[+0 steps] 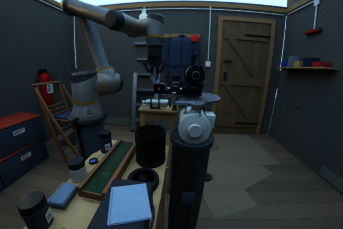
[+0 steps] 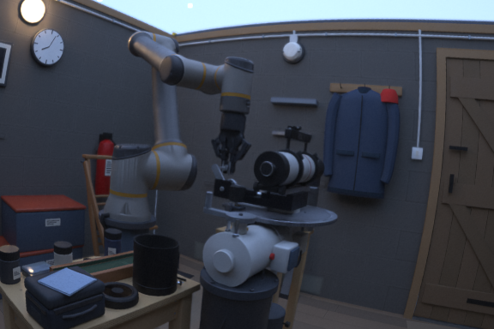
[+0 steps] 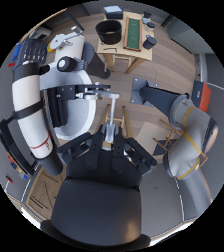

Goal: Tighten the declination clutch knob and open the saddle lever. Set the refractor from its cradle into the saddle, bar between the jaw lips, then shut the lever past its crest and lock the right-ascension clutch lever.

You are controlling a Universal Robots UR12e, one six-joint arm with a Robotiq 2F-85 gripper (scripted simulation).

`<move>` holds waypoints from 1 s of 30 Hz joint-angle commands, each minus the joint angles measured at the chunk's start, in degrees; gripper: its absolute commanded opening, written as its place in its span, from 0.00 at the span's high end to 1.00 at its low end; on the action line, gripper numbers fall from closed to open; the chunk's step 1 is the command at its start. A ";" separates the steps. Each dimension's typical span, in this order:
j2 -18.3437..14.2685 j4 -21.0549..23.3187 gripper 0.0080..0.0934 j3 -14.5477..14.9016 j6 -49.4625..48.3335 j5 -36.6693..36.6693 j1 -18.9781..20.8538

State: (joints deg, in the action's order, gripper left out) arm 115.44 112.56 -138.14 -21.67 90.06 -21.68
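I cannot tell whether or how the dovetail bar under the refractor sits between the jaw lips of the black saddle (image 2: 274,198). A white telescope (image 2: 288,166) (image 3: 28,111) with black ends lies on top of the mount (image 1: 194,122). The grey saddle lever (image 3: 110,116) (image 2: 219,171) sticks up from the saddle's left end. My gripper (image 3: 109,134) (image 2: 230,160) (image 1: 154,72) points down over it, and in the wrist camera my fingers are open just above the lever's handle end.
The black pier (image 1: 189,176) carries the mount in mid-room. A table (image 1: 110,176) before it holds a black cylinder (image 1: 150,145), a green-lined case, jars and a notebook. A small stand (image 1: 158,110) with the cradle, a folding chair (image 1: 55,110) and the door (image 1: 243,74) stand behind.
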 commanded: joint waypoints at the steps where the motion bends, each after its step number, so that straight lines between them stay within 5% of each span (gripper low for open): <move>1: -0.11 0.08 1.00 0.24 0.06 -0.06 0.06; 30: -4.37 0.73 1.00 3.85 1.87 -0.06 1.87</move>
State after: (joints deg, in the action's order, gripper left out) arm 111.08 113.20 -134.33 -19.80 90.04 -19.79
